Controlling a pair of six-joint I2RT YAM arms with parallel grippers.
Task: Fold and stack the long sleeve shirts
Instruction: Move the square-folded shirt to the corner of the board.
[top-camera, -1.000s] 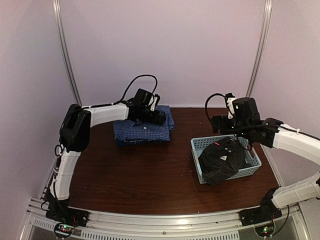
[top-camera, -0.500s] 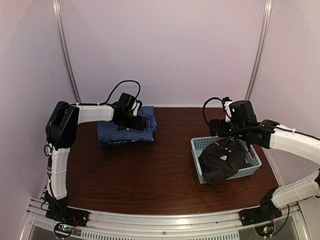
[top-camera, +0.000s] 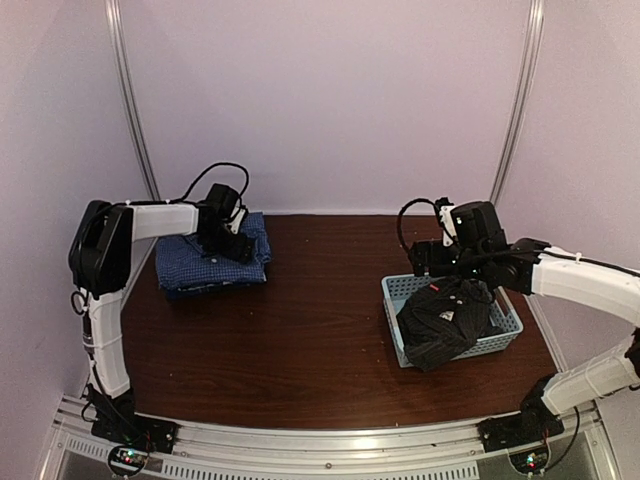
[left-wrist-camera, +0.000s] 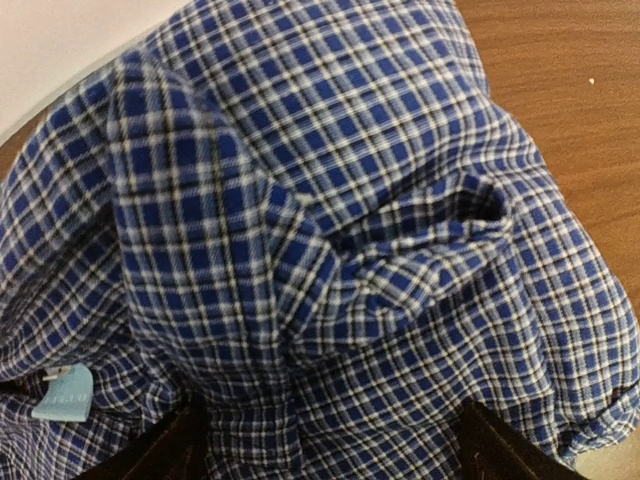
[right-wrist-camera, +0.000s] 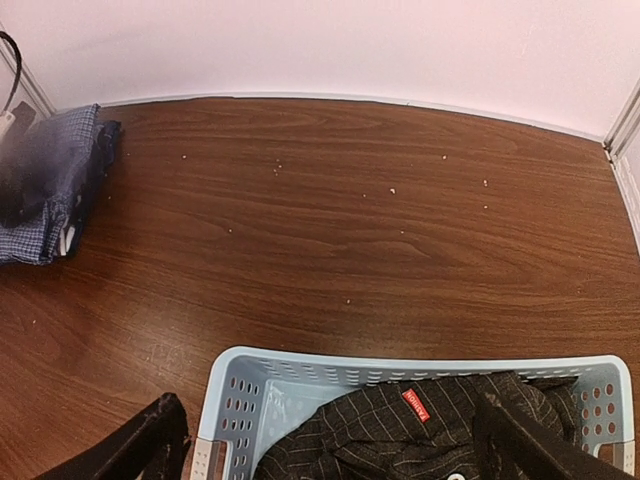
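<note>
Two shirts: blue shirt (left-wrist-camera: 330, 200) folded beneath spread left gripper (left-wrist-camera: 330, 445); black shirt (right-wrist-camera: 400, 435) in basket (right-wrist-camera: 300, 368) below spread right gripper (right-wrist-camera: 330, 445).

A dark brown wooden table (top-camera: 320, 340) is being shown, and two things are being carried directly on it. A folded blue checked shirt (top-camera: 212, 268) is being borne at the far left corner — close to the back wall. A light blue plastic basket (top-camera: 393, 305) is being supported on the right side, well apart from the shirt. Tiny pale specks (right-wrist-camera: 392, 190) are being seen scattered over the wood between them — mostly toward the far edge.
</note>
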